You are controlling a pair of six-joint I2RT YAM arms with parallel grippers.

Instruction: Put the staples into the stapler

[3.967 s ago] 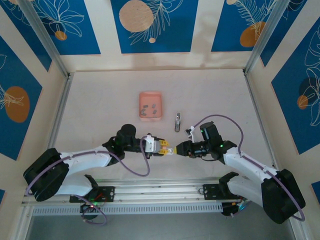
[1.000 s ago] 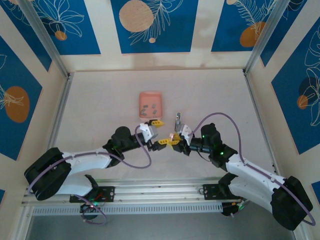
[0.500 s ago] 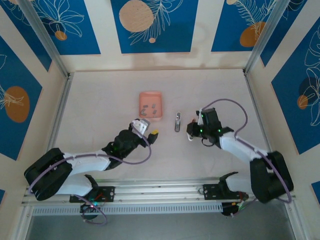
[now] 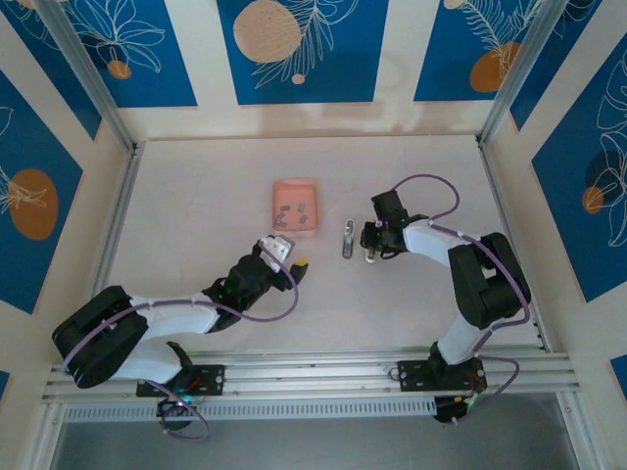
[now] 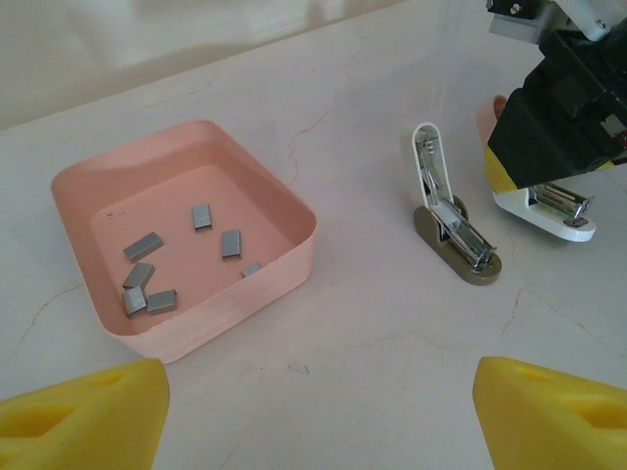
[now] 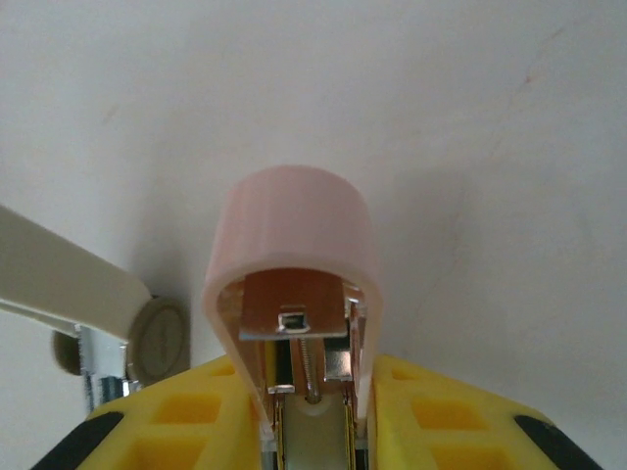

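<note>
Finding: a robot test cell in a lab. Grounds: left arm [image 4: 167, 315] and right arm [image 4: 485, 279] are bolted side by side to an aluminium rail [image 4: 323, 370] at the near edge of a pale table [image 4: 196, 196]. Aluminium posts [image 4: 90, 83] stand at the corners. Panels [image 4: 304, 49] printed in blue and orange box the table in. Purple cables [image 4: 260, 318] loop off the arms.

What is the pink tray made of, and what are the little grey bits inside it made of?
The pink tray looks like plastic: one even matte salmon colour, thin smooth walls, rounded corners. The staples, those little grey bits, are most likely metal: flat grey strips with a dull sheen and crisp straight edges.
</note>
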